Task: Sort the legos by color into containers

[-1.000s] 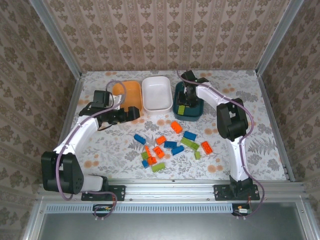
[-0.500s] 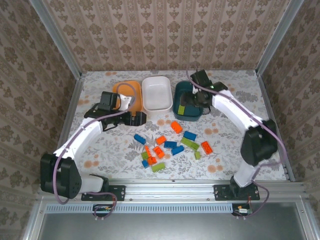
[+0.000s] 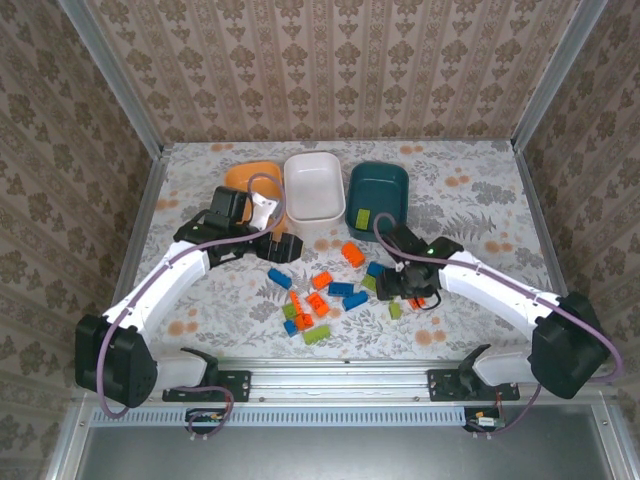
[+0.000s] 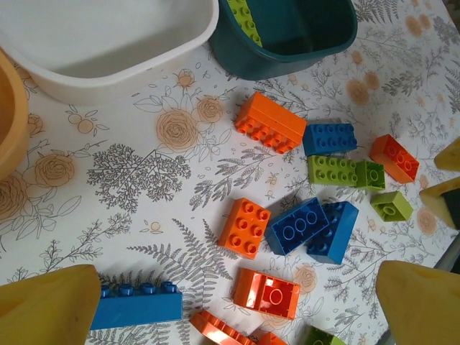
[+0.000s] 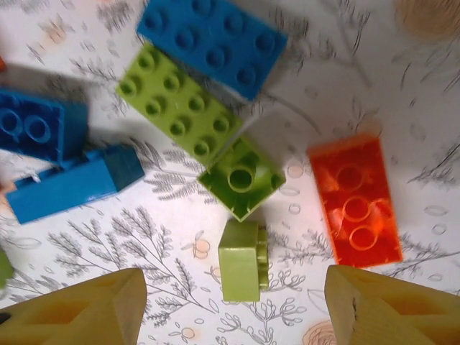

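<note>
three walls (image 3: 330,70) papered in beige damask close in the table (image 3: 480,180), whose top wears a white cloth printed with grey ferns and orange flowers. slanted aluminium posts (image 3: 112,85) mark the back corners, and a metal rail (image 3: 340,372) runs along the near edge. the light is soft and even.

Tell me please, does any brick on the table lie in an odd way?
Yes. Just ahead of the right tool, a small lime green plastic brick lies on its side, and the orange plastic brick beside it lies upside down, hollow underside up.
</note>
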Available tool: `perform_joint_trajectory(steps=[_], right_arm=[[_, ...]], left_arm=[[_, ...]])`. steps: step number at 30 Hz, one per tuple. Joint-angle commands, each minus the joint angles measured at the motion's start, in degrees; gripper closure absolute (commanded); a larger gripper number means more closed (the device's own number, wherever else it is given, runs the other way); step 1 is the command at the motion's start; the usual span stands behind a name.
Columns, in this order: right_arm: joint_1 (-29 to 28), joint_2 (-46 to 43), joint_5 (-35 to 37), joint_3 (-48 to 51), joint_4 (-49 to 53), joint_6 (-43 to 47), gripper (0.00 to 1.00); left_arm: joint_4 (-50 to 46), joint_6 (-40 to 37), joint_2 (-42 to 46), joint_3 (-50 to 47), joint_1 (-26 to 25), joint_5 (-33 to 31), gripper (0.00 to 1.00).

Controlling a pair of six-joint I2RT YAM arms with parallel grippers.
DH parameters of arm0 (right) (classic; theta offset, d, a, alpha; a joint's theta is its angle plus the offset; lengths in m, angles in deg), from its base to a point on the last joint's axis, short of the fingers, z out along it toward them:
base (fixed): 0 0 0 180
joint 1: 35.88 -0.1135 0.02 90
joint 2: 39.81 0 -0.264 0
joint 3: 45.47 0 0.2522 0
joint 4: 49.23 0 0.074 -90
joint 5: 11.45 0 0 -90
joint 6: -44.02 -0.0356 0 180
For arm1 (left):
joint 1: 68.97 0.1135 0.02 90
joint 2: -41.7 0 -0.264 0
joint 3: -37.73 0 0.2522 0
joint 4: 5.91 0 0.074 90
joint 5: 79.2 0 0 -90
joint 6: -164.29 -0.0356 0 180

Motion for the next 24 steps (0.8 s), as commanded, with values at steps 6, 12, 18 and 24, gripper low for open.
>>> perform_joint_trajectory(steps=[6, 12, 18, 24], right_arm=[[-2.6, 6.8, 1.5, 3.6, -3.6, -3.3, 0.39], [-3.2, 8.4, 1.7, 5.2, -5.1, -4.3, 0.46], [-3.2, 9.7, 2.3, 5.5, -5.4, -4.2, 0.53], [-3.4, 9.6, 2.4, 5.3, -5.1, -4.5, 0.67]], left_arm=[[-1.5, -2.1, 0.3, 0.8, -0.1, -0.7, 0.0], [-1.8, -2.1, 0.0, 0.8, -0.2, -1.0, 0.0], [-1.9, -2.0, 0.0, 1.0, -0.2, -1.2, 0.0], [-2.0, -2.2, 0.0, 0.9, -0.2, -1.4, 0.0]])
